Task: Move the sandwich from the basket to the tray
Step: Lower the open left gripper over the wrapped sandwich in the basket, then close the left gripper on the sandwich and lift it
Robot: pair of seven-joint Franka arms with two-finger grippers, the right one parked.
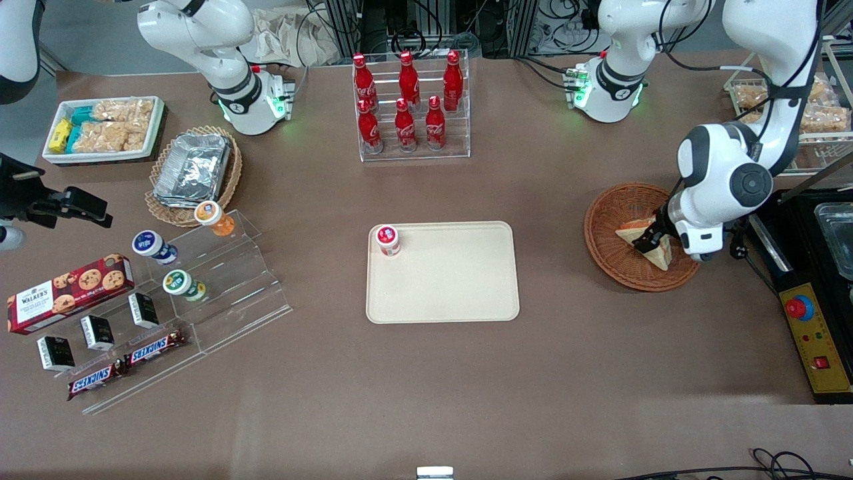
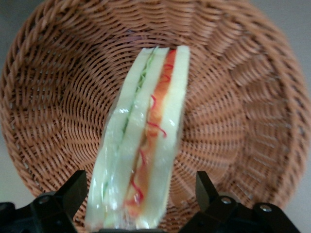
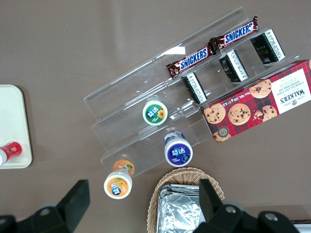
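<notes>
Over the basket (image 1: 610,250), at our tray's (image 1: 443,283) three o'clock, we see our claw (image 2: 138,204) spread above the sandwich (image 2: 143,141), coming down; no contact yet.

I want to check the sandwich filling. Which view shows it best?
The left wrist view: the sandwich fills it, layers facing the camera, beneath the open pincer fingers. The front view shows a small wedge; the right wrist view, nothing.

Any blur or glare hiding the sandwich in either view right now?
Left wrist view: sandwich slightly soft, its wrap faintly shiny, filling layers readable; the tool is above it, open. Front view: evenly lit and sharp, but the arm covers part of the sandwich in the basket.
</notes>
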